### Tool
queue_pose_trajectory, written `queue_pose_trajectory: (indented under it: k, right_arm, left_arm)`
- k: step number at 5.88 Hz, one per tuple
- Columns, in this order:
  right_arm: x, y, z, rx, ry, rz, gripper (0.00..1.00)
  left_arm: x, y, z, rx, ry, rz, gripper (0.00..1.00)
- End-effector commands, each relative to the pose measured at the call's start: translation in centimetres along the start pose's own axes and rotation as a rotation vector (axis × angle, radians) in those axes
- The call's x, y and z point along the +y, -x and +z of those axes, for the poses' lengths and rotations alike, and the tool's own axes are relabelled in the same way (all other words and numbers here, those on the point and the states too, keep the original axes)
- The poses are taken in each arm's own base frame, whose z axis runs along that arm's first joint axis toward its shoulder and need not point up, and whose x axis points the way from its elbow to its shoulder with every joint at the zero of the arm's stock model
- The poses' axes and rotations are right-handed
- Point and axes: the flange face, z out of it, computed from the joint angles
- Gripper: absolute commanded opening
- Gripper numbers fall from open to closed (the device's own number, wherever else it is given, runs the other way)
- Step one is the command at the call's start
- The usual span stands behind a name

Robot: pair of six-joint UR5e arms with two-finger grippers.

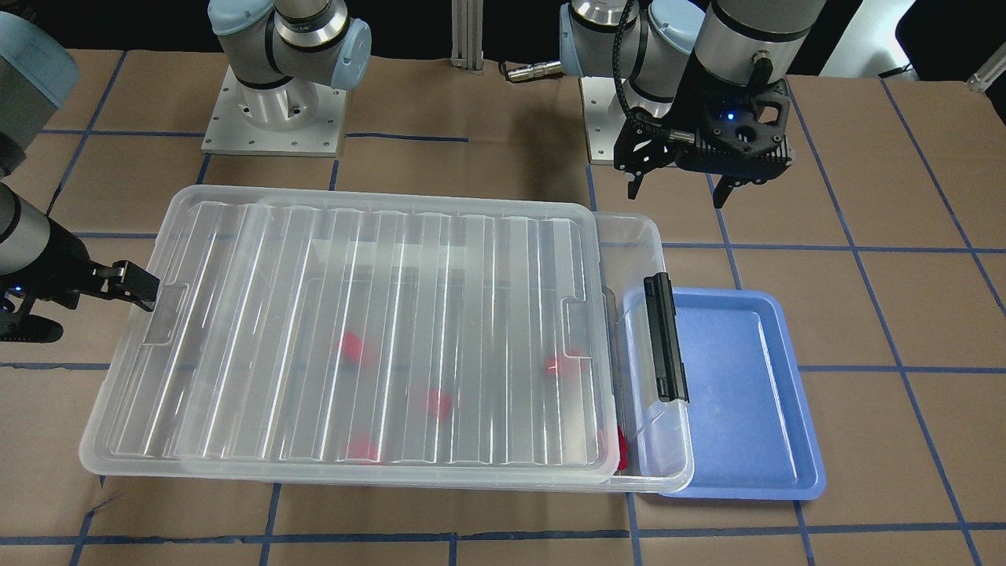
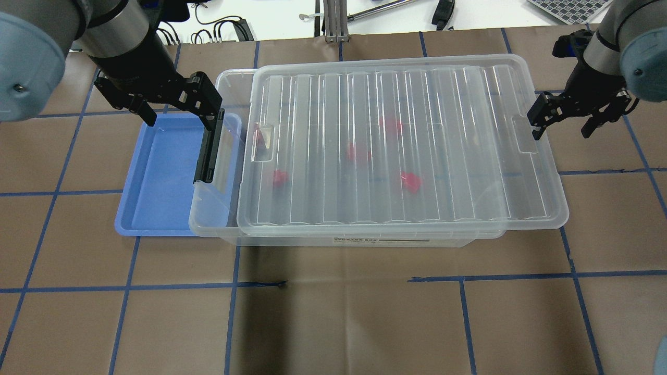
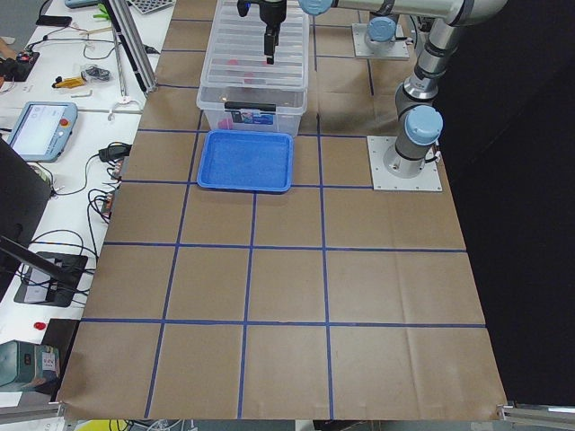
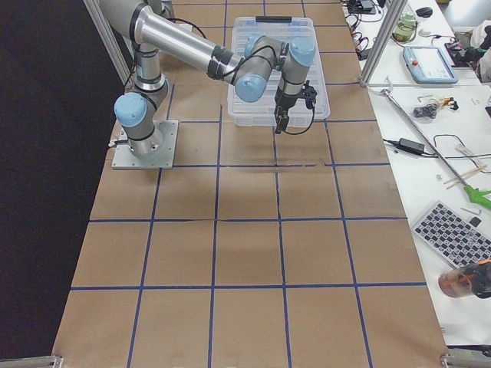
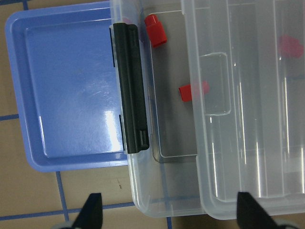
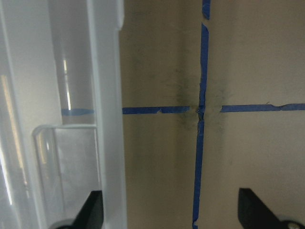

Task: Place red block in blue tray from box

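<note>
Now, starting at the left, the blue tray (image 2: pixel 156 172) lies bare on the table (image 2: pixel 333 312), its right rim tucked under the end of the box (image 2: pixel 365 241); whether the two touch I cannot tell. The left gripper (image 2: pixel 178 110) hangs above the tray's far edge, fingers spread wide and holding nothing. Just right of it, the black latch bar (image 2: pixel 207 151) runs along the box's left end.

The lid (image 2: pixel 443 130) sits shifted to the right, leaving a narrow uncovered strip behind the latch. One red block (image 5: pixel 155 29) lies in that strip, toward the side far from the robot, fully exposed. A second block (image 5: pixel 193 90) lies half under the lid's edge.

The step in hand looks like the right gripper sliding the lid open. Picking up the exposed block well probably means coming straight down with the fingers lined up along the strip, since spread across it they would likely strike the latch bar or the lid. At the right end, the right gripper (image 2: pixel 563 122) stands with fingers apart, the lid's rim just inside one of them but not pinched.

The blocks under the lid show only as pink smears through the ribs, so their pose is unclear. The exposed block's stub direction is hard to read, and both side views are too distant to help.
</note>
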Motion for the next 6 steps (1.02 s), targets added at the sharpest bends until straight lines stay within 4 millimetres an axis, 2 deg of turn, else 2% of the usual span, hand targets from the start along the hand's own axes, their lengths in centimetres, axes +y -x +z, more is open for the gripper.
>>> queue_pose_trajectory:
  k: [1,2,4,6]
  right_arm:
    - [0.0,-1.4,-0.1,0.017,-0.006,-0.023,1.00]
    - [0.0,-2.3,-0.2,0.033,-0.012,-0.043,1.00]
    - [-0.2,-2.9,0.1,0.042,-0.016,-0.061,1.00]
    - [-0.1,-6.4,0.5,0.054,-0.020,-0.075,1.00]
  left_arm:
    - [-0.1,0.0,0.2,-0.001,0.004,0.039,0.99]
    - [-0.6,-0.2,0.3,0.009,0.005,0.091,0.99]
    - [-0.7,-0.6,1.4,0.020,0.031,0.331,0.99]
    - [-1.3,-1.0,1.8,0.021,0.032,0.420,0.99]
